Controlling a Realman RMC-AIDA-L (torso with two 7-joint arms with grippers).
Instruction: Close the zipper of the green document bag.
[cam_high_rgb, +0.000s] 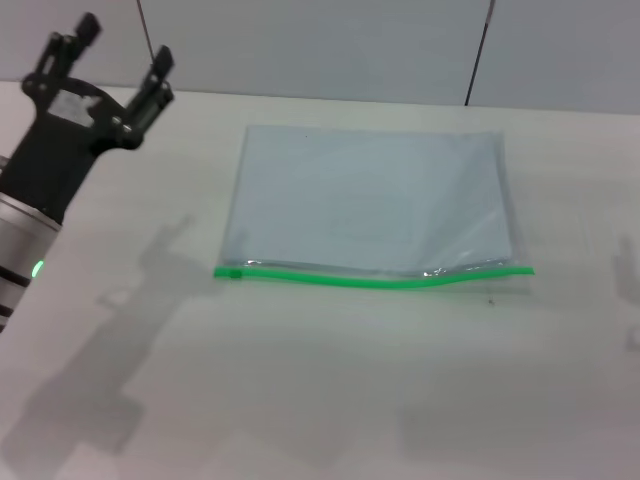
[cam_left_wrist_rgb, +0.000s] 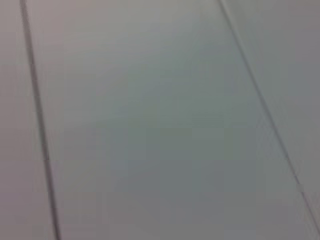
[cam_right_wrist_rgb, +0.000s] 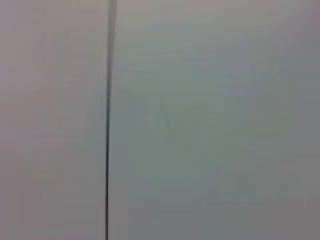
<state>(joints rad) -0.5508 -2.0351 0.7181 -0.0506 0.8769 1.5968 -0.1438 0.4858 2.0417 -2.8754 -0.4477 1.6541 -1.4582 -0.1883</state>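
The green document bag (cam_high_rgb: 370, 200) looks thin, floppy and slippery, so the zipper (cam_high_rgb: 375, 279) is best pinched at its small tab by the wide-open left pincer (cam_high_rgb: 122, 62) held up beside the bag.

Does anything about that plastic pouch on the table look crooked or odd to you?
One thing: the zipper along the near edge of the green document bag is not straight. It bows and ripples toward its right end, where the plastic puckers. The slider sits at its left end. The left gripper is open, up and away from it.
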